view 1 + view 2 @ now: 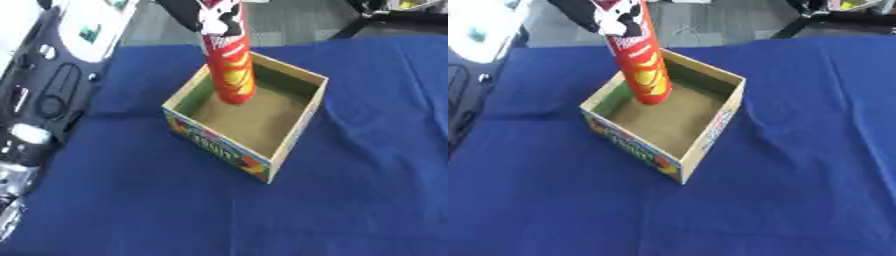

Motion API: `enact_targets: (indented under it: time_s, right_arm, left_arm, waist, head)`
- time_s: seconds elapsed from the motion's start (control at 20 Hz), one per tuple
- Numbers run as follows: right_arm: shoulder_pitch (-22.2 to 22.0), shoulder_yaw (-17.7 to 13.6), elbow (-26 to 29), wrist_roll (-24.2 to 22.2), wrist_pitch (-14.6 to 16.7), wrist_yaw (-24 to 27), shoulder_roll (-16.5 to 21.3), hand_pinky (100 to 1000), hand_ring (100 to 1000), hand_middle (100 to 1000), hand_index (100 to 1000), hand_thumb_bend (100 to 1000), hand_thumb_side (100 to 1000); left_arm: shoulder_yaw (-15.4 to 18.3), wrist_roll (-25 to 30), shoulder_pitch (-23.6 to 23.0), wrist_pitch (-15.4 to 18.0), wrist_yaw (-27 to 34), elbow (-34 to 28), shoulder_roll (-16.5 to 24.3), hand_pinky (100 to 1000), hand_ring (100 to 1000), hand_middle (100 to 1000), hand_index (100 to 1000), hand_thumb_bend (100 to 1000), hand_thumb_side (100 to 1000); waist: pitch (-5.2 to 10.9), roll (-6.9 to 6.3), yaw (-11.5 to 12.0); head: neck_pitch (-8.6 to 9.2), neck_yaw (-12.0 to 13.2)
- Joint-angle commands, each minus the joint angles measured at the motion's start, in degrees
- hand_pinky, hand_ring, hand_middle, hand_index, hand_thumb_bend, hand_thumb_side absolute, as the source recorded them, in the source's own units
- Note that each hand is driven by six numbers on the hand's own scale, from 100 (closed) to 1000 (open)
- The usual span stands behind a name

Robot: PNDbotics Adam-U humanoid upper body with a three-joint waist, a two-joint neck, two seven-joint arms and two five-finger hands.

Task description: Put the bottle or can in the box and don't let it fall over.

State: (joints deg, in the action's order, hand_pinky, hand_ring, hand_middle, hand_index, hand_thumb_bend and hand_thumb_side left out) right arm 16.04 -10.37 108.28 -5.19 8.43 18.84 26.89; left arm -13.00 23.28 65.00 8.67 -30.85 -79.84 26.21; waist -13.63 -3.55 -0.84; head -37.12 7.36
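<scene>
The red crisp can (pixel 231 65) is standing nearly upright inside the open cardboard box (pixel 296 131), its base sitting at or just above the floor near the far left corner; whether it is actually touching down is hard to tell. Its long axis is running almost vertical, leaning slightly at the top toward the far left. A black hand (pixel 614 17) is wrapping around the can's upper end, directly above the box, so the can is hanging straight down from the grip. The arm is coming in from the upper left, which suggests the left hand, though it is cut off by the top edge and the fingers are blurring into the can's label. The right hand is showing in neither view. The box is resting on a blue cloth (pixel 798 165) with the left arm reaching in beside it at the left edge.
</scene>
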Motion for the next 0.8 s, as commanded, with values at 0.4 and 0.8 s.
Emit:
enact_targets:
  time_s: [0.4, 0.8]
  right_arm:
    - [0.1, -0.9, 1.1, 0.4, 0.4, -0.3, 0.4, 1000, 684, 737, 959, 100, 723]
    - [0.1, -0.9, 1.1, 0.5, 0.4, -0.2, 0.5, 1000, 684, 737, 958, 100, 723]
  left_arm:
    - [-0.1, -0.8, -0.8, 3.4, -2.6, 0.9, 0.9, 888, 911, 856, 817, 506, 737]
    - [0.5, -1.1, -1.1, 3.3, -2.6, 1.2, 1.5, 873, 922, 912, 852, 399, 806]
  waist:
    - [0.42, 0.56, -0.1]
    - [0.71, 0.59, 0.3]
  head:
    - [0.32, 0.0]
    - [0.05, -0.1]
